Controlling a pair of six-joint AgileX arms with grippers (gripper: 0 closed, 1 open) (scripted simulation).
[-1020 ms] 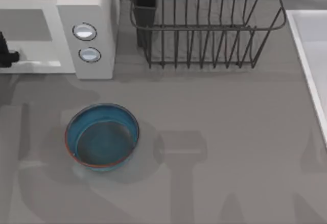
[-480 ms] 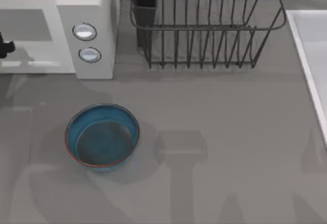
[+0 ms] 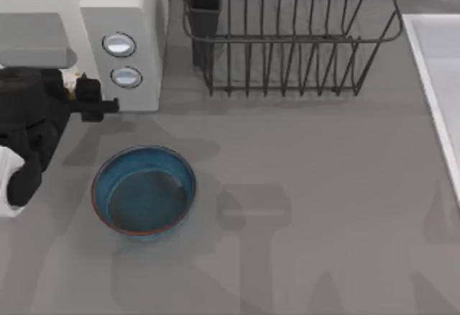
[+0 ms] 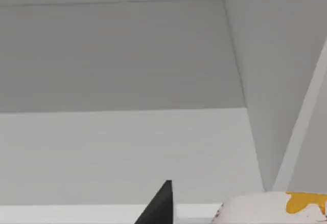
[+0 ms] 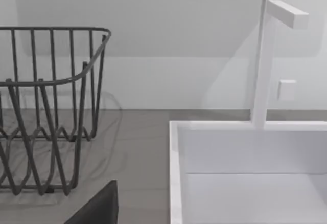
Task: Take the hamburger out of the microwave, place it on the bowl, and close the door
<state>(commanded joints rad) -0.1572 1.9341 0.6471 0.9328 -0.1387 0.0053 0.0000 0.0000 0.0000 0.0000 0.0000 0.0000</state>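
The white microwave (image 3: 133, 13) stands at the back left, and its front shows a grey opening (image 3: 36, 38). The door is out of view. My left gripper (image 3: 80, 88) is in front of that opening, just left of the knob panel, shut on the hamburger (image 3: 70, 80). In the left wrist view the paper-wrapped hamburger (image 4: 276, 208) sits at the cavity's front lip beside a black finger (image 4: 159, 206). The blue bowl (image 3: 144, 193) rests on the table in front of the microwave, below and right of the gripper, with nothing in it. A dark part of my right gripper (image 5: 97, 208) shows near the sink.
A black wire dish rack (image 3: 287, 34) with a dark cup (image 3: 205, 2) stands behind the table's middle. A white sink (image 3: 438, 78) runs along the right edge, with its tap (image 5: 265, 60) behind it. Bare grey table lies right of the bowl.
My left arm has swung in from the left edge to the microwave's front and now has the hamburger. The microwave's grey opening was already in view before.
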